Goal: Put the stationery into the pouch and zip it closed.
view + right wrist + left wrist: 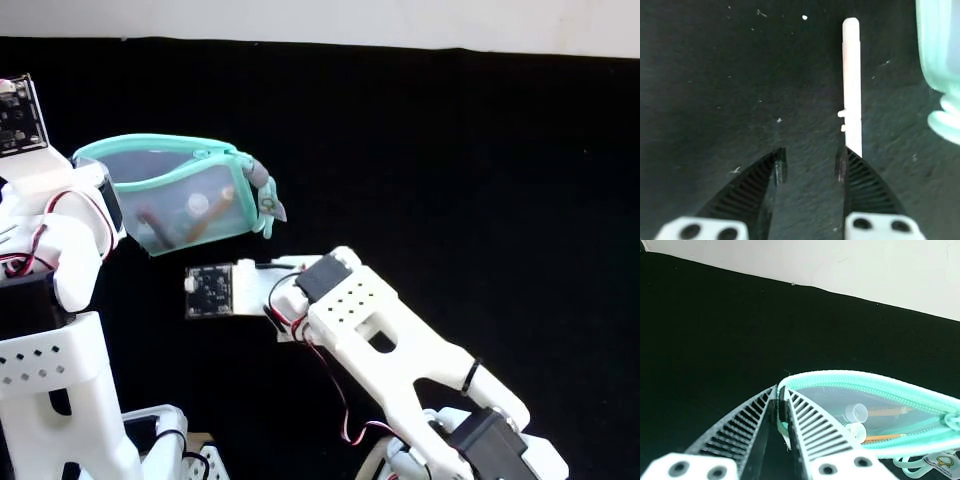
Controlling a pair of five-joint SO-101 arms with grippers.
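Left wrist view: left gripper [780, 393], nearly closed, pinches the pouch [890, 402] by one end.

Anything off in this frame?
A white pen lies loose on the table, outside the pouch, just past the open right hand. The left hand grips the pouch's end.

A robotics test bench, of the lab or workshop kind, is indicated. The table [480, 150] is covered in plain black cloth and set against a bare white wall [400, 20]. A white printed left arm [50, 380] and right arm [400, 350] are noted, with exposed wiring [335, 400] and an uncased camera board [210, 290].
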